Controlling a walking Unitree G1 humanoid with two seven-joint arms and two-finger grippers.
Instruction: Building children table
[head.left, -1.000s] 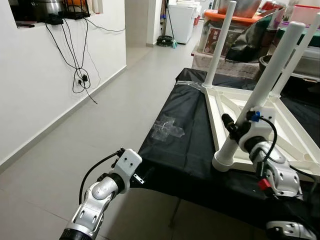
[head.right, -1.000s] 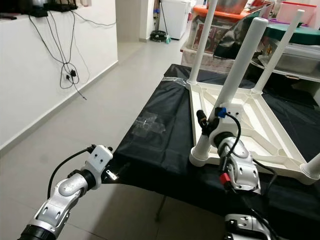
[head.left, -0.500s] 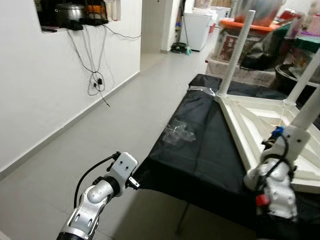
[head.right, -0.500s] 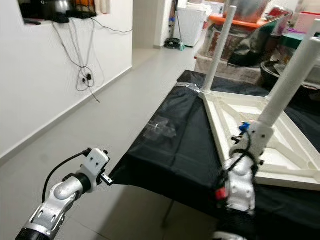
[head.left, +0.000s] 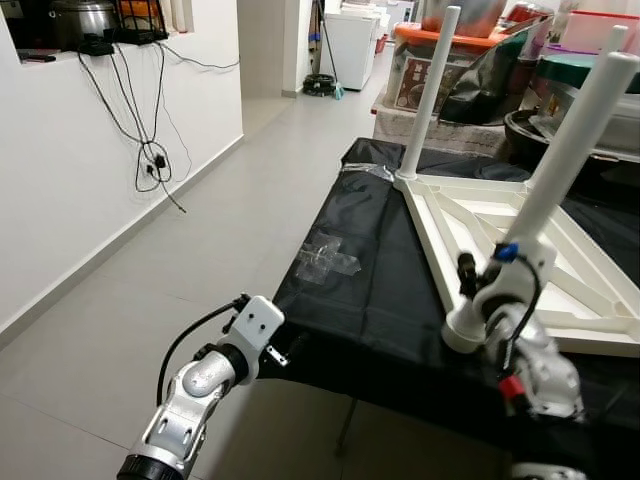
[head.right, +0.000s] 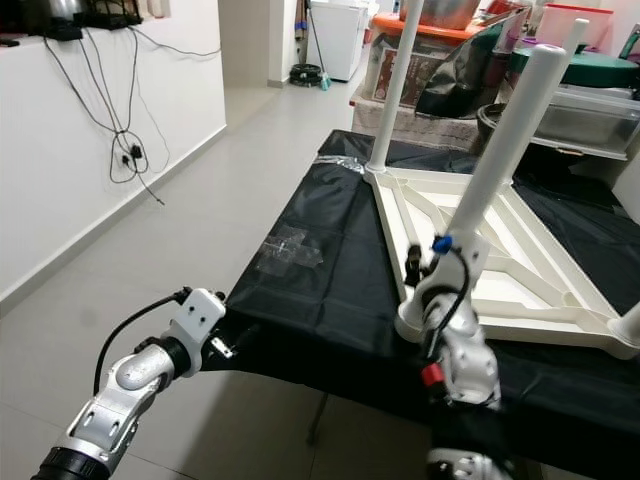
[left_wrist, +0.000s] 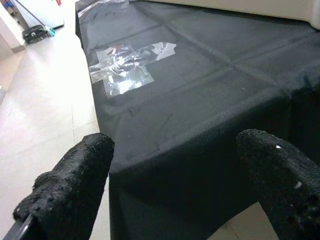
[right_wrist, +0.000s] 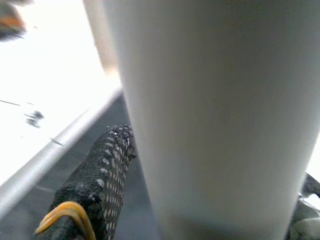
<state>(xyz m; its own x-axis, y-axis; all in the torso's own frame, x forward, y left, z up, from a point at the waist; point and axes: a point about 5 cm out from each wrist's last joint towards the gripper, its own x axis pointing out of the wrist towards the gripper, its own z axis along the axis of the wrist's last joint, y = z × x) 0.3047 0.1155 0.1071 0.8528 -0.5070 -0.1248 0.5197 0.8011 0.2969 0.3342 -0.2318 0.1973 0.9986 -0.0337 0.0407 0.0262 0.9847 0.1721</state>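
**A:** What's the layout, big things first?

**B:** A desk draped in black cloth (head.left: 370, 300) carries the upside-down white plastic children's table top (head.left: 560, 260), ribbed underside up. Its white tubular legs point upward: one at the far corner (head.left: 428, 90), and the nearest white tubular leg (head.left: 560, 170) at the near corner, leaning slightly away. A cross of clear tape is stuck on the cloth, well apart from the top.

**B:** The right claw (right_wrist: 150, 165) is at that nearest leg, low down just above its socket. In the right wrist view one netted black finger (right_wrist: 97, 175) lies against the tube, so I judge it clasped around the leg.

**A:** And the left claw?

**B:** The left claw (left_wrist: 175, 185) hovers off the desk's near corner, fingers spread wide, holding nothing.

**A:** So what does the next move turn on?

**B:** The leg's long axis runs up from the right claw. Any twisting or seating should follow that axis, and the right arm is clearly nearer.
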